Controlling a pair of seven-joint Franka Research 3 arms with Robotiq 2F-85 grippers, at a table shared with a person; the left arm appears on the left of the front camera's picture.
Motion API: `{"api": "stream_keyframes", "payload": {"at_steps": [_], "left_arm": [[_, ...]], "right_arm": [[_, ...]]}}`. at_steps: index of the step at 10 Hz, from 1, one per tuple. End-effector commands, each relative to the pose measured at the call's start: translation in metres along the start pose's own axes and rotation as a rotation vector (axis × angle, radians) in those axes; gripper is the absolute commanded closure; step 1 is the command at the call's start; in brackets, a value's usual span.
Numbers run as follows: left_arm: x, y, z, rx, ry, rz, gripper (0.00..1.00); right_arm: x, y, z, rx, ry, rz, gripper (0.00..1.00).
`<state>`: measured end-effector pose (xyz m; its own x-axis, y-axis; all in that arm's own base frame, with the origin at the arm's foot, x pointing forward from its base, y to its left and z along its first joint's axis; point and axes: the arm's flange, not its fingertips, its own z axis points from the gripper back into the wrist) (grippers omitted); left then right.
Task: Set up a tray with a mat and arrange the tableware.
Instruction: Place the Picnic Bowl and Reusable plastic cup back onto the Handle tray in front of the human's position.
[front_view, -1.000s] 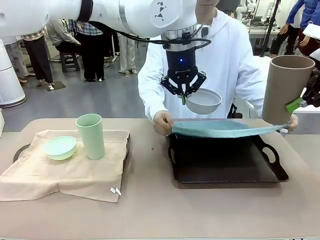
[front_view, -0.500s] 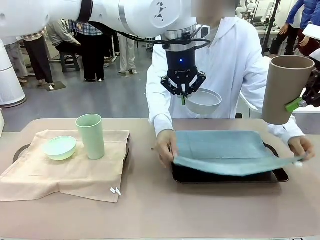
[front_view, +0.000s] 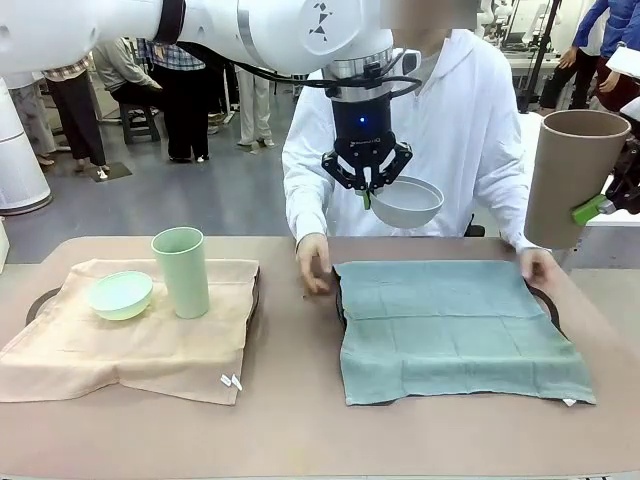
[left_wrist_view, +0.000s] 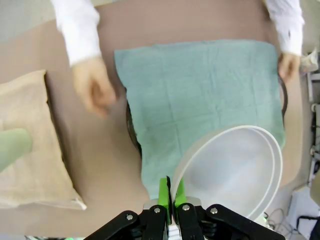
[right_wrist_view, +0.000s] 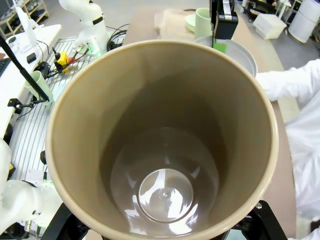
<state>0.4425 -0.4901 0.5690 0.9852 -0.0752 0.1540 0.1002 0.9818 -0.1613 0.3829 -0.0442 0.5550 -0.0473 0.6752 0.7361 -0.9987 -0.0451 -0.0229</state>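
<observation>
Tableware: four pieces seen, two held in the air and two resting on the beige cloth at the left of the tabletop (front_view: 300, 420).
White bowl (front_view: 407, 202): hung above the far edge of the teal mat, its rim pinched between the green pads of the left end effector (front_view: 368, 190); in the left wrist view the bowl (left_wrist_view: 235, 172) lay just right of the pressed-together fingers (left_wrist_view: 163, 192).
Tan-brown cup (front_view: 570, 175): held upright in the air at the right edge of the front view, mouth up, by the right end effector (front_view: 610, 200); one green pad lay against its lower side. Jaws spread wide around the cup's body; the right wrist view looked straight down into the cup (right_wrist_view: 162, 145).
Pale green cup (front_view: 181, 272): stood upright on the beige cloth (front_view: 130, 345).
Pale green bowl (front_view: 119, 295): sat mouth up on the same cloth, just left of the green cup, not touching as far as could be told.
Teal mat (front_view: 450, 325): lay flat over the dark tray (front_view: 339, 300), covering nearly all of it; near edge overhung the tray.
Person's hands: one hand (front_view: 313, 262) blurred at the mat's far left corner, the other hand (front_view: 538, 268) at its far right corner.
Left tray: a dark rim (front_view: 38, 300) showed under the beige cloth.
</observation>
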Motion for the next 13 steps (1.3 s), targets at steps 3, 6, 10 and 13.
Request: {"api": "stream_keyframes", "payload": {"at_steps": [3,6,10,13], "left_arm": [[0.0010,0.0005,0.0007,0.008,-0.010,-0.008,1.00],[0.0010,0.0005,0.0007,0.008,-0.010,-0.008,1.00],[0.0010,0.0005,0.0007,0.008,-0.010,-0.008,1.00],[0.0010,0.0005,0.0007,0.008,-0.010,-0.008,1.00]], "right_arm": [[0.0005,0.0001,-0.0009,0.000,0.012,0.007,1.00],[0.0005,0.0001,-0.0009,0.000,0.012,0.007,1.00],[0.0005,0.0001,-0.0009,0.000,0.012,0.007,1.00],[0.0005,0.0001,-0.0009,0.000,0.012,0.007,1.00]]}}
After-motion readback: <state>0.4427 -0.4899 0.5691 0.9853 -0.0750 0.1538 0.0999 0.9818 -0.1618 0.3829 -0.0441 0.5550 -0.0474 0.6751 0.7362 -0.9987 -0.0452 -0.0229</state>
